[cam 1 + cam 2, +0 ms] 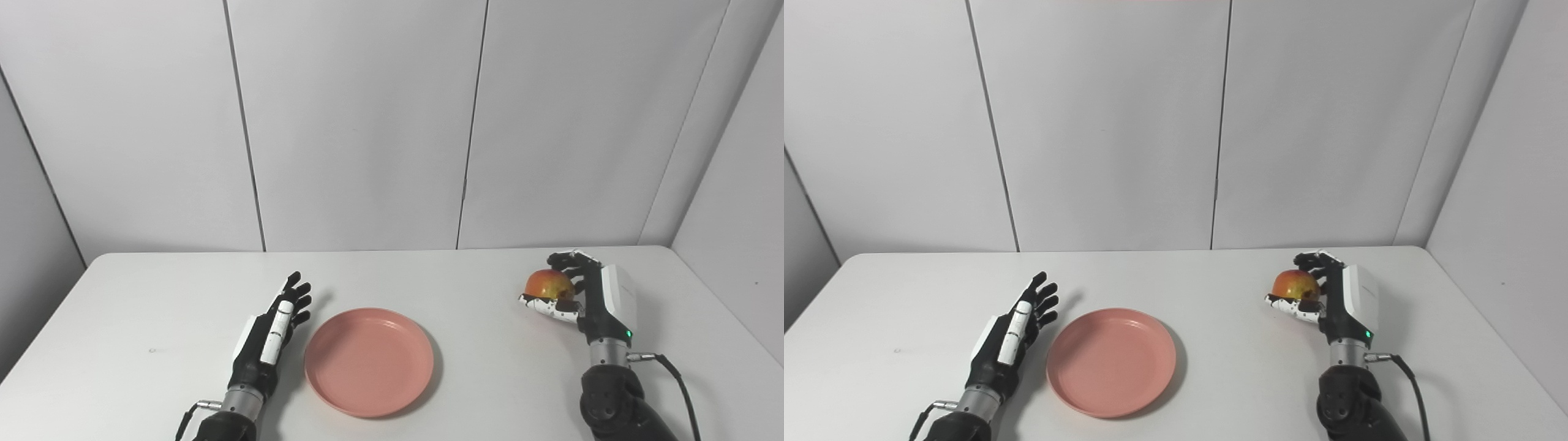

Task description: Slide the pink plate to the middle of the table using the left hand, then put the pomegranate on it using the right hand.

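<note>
On my left, the left hand (274,327) is held on edge with fingers open, holding nothing, just beside the pink plate (369,361), not touching it as far as I can tell. The plate sits near the middle of the white surface (478,380). Well apart on the right, my right hand (585,294) is clamped around the pomegranate (549,284), apparently raised slightly off the surface.
</note>
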{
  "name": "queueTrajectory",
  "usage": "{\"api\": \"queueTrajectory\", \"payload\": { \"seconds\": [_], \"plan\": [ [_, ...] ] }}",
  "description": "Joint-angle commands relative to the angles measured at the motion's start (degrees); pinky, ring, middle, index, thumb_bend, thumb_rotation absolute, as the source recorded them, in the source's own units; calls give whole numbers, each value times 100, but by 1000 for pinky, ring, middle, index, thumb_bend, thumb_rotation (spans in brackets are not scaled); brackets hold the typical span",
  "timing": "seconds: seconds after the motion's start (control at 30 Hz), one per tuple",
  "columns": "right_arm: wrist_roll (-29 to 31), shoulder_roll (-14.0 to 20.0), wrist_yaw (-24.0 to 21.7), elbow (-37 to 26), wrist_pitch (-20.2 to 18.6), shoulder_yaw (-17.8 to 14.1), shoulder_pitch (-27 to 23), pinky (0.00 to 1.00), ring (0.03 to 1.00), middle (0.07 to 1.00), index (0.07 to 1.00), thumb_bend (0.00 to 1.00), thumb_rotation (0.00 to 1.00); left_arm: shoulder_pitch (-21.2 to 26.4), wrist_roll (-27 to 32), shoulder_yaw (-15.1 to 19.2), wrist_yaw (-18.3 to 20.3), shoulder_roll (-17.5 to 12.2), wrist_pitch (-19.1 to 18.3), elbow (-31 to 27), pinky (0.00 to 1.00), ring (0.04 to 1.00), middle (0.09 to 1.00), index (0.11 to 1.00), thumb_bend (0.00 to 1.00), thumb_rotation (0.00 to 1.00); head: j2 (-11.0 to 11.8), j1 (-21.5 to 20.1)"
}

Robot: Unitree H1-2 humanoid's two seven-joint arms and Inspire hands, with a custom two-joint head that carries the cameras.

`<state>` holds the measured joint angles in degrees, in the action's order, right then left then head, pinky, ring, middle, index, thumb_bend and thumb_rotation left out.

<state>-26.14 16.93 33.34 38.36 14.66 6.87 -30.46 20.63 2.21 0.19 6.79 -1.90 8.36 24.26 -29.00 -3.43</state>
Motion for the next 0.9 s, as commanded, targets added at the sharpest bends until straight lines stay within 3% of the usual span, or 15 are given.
{"api": "queueTrajectory", "payload": {
  "seconds": [0.0,0.5,0.77,0.87],
  "plan": [
    [15,32,-140,-453,147,-50,-128,353,436,447,535,518,0,-153,-38,-74,-80,133,144,109,896,923,930,930,559,1000,1,16],
    [170,-298,-1134,-1844,295,-31,356,401,473,460,528,519,0,-169,-345,-206,-359,266,-10,-8,895,924,934,934,549,1000,8,105],
    [90,-525,-1572,-2507,230,194,578,367,444,450,534,517,0,-180,-463,-281,-473,298,-37,-46,887,919,931,929,555,1000,-6,193],
    [36,-737,-1719,-2545,383,424,578,378,445,454,533,518,0,-195,-499,-273,-524,329,-96,-93,877,913,925,923,554,1000,-14,213]
  ]
}}
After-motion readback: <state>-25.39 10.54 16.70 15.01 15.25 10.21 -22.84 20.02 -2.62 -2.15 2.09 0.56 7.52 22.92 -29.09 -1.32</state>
